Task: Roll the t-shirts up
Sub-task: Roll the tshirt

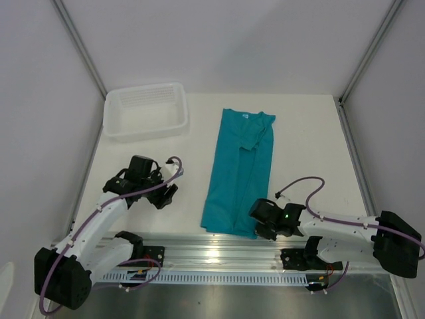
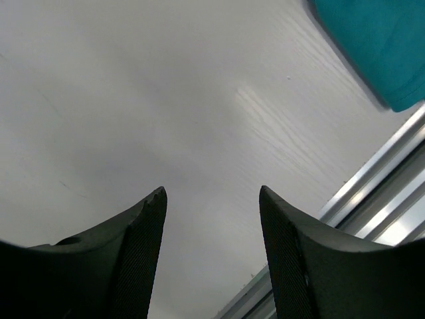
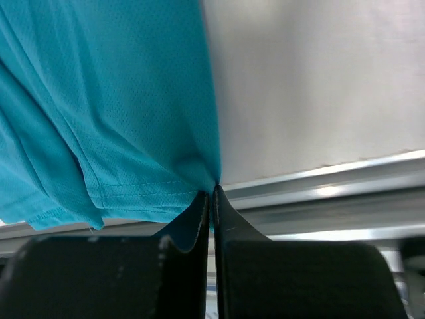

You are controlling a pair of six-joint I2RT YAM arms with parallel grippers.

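Right gripper (image 3: 211,194) is clamping the t-shirt (image 3: 106,100) hem at its tips (left gripper (image 2: 212,199) agape, empty); rolling probably needs both.

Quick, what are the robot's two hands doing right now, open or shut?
Left gripper: open, holding nothing.
Right gripper: shut on the near hem corner of the teal t-shirt.

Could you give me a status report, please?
Right end effector shut on shirt, near corner. Left end effector open, empty. Shirt folded lengthwise, not yet rolled. Tray well clear.
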